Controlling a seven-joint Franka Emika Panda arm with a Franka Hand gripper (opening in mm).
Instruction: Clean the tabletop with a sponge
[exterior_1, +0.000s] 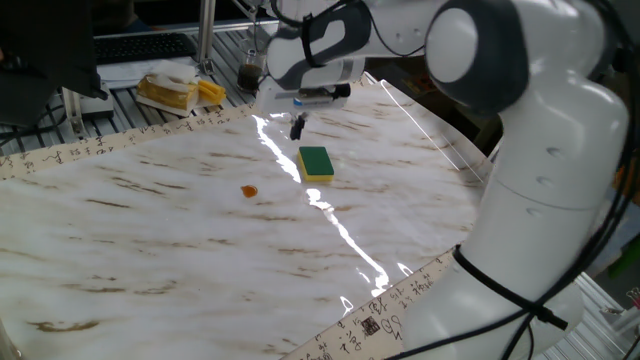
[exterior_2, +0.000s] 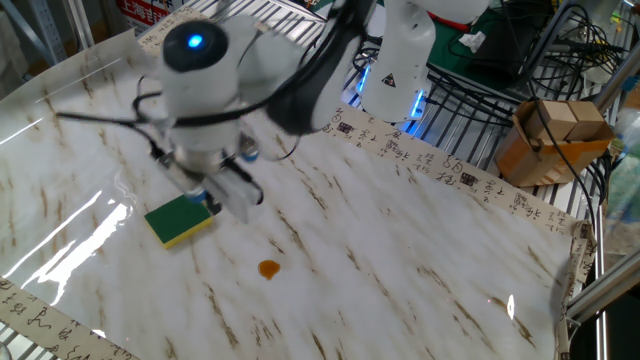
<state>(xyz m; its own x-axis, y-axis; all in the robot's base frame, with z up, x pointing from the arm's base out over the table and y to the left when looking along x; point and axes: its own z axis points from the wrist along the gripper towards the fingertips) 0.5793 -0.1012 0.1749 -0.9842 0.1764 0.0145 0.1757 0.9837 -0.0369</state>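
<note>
The sponge (exterior_1: 316, 163), green on top with a yellow base, lies flat on the white marble-patterned tabletop (exterior_1: 150, 240), right of its middle. It also shows in the other fixed view (exterior_2: 178, 220). A small orange spot (exterior_1: 249, 190) sits on the sheet to its left and shows in the other fixed view too (exterior_2: 268, 268). My gripper (exterior_1: 297, 128) hangs just behind the sponge and a little above it, fingers pointing down and close together, holding nothing. In the other fixed view the gripper (exterior_2: 213, 203) appears right at the sponge's far edge.
A pale yellow lump in clear wrapping (exterior_1: 172, 92) lies on the grey slatted bench (exterior_1: 120, 70) behind the sheet. In the other fixed view a cardboard box (exterior_2: 552, 135) and cables stand at the far right. The robot's base (exterior_2: 395, 70) is beyond the beige border (exterior_2: 450, 175).
</note>
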